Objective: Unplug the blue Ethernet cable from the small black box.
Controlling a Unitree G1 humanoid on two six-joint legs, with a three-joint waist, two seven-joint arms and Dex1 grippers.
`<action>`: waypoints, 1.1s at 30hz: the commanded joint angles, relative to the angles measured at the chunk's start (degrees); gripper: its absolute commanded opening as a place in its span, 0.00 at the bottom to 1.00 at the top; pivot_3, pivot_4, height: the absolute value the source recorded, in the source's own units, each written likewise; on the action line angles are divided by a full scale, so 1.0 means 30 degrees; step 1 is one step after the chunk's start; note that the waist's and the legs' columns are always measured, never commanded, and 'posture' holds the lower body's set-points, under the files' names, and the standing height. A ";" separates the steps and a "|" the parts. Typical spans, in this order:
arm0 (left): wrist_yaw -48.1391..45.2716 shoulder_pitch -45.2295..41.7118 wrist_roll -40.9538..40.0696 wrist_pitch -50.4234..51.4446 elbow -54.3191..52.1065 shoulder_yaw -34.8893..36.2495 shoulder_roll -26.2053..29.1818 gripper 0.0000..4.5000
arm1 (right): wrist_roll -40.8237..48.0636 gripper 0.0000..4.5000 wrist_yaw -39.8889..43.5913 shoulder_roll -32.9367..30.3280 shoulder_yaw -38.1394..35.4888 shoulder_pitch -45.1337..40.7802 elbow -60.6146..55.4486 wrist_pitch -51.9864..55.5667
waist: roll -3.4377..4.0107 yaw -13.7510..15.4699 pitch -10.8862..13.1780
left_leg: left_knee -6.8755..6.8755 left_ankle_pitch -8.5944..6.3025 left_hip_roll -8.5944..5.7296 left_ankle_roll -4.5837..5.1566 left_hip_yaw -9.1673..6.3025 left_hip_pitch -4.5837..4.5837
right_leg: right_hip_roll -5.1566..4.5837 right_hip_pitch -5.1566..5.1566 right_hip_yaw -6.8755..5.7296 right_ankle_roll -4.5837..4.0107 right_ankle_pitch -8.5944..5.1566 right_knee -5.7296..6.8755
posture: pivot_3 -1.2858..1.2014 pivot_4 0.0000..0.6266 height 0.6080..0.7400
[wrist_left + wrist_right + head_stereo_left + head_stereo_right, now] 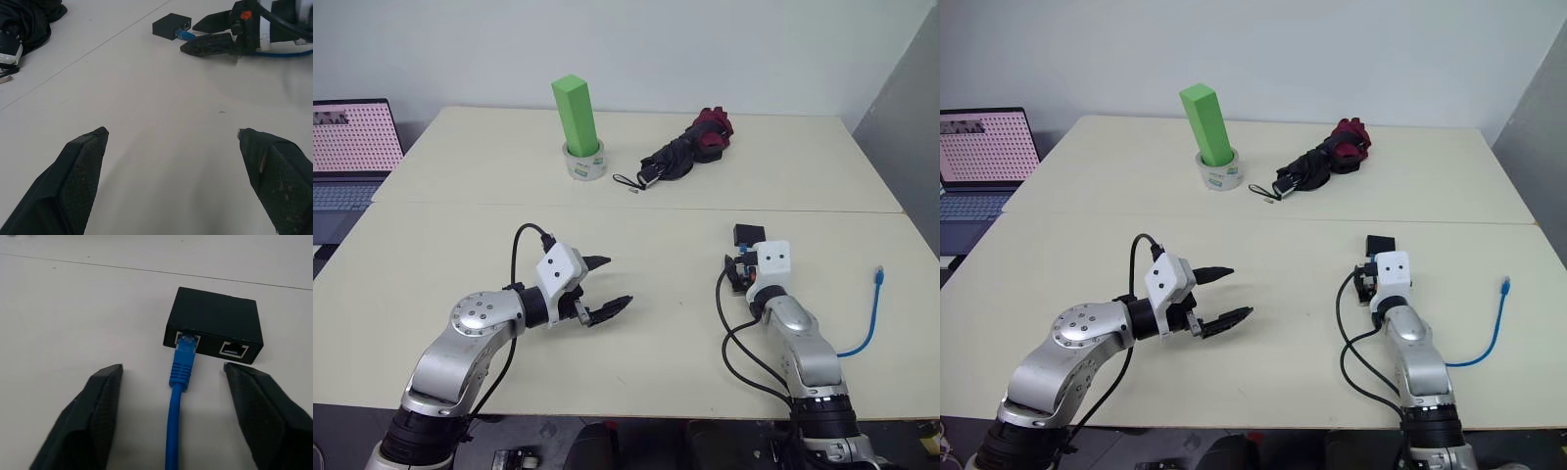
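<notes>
Fingers of the left gripper (604, 286) stand wide apart above bare table (646, 245). Farther right, the right gripper (171, 377) has its fingers apart on either side of the blue Ethernet cable (179, 382), whose plug sits in one port of the small black box (215, 325).

Thin bright-blue Ethernet cable (865, 328): I lose its middle stretch behind my right arm in the head views. Open laptop with pink-patterned screen (350, 147): cut by the frame edge. Small flat matte-black box (747, 234): its ports too small to tell from the head views.
</notes>
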 commanded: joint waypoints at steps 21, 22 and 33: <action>-0.1928 -0.1190 -0.6488 0.4456 0.2483 0.2787 -0.0435 1.00 | -0.4407 0.03 0.9731 -0.8683 0.6291 -0.1477 -0.0195 -1.3861 | 0.0011 0.0003 0.0020 | 0.0009 -0.0002 -0.0004 0.0006 -0.0008 -0.0017 | 0.0001 -0.0011 -0.0013 0.0001 0.0000 -0.0015 | 0.52 0.24 1.00; -0.2173 -0.1382 -0.6898 0.4883 0.2737 0.2912 -0.0291 1.00 | -0.4578 0.03 0.9947 -0.8992 0.6453 -0.1835 0.0180 -1.5183 | 0.0003 -0.0011 0.0017 | 0.0014 -0.0002 -0.0003 0.0005 -0.0009 -0.0014 | 0.0002 -0.0006 -0.0015 0.0001 -0.0001 -0.0017 | 0.52 0.24 1.00; -0.3138 -0.2727 -0.8733 0.6621 0.3227 0.2885 -0.0214 1.00 | -0.5803 0.03 1.0739 -0.9801 0.7499 -0.4477 0.3415 -2.4547 | 0.0002 0.0005 0.0018 | 0.0025 0.0001 0.0007 -0.0001 -0.0010 -0.0015 | -0.0002 0.0000 -0.0022 0.0000 0.0000 -0.0021 | 0.52 0.24 1.00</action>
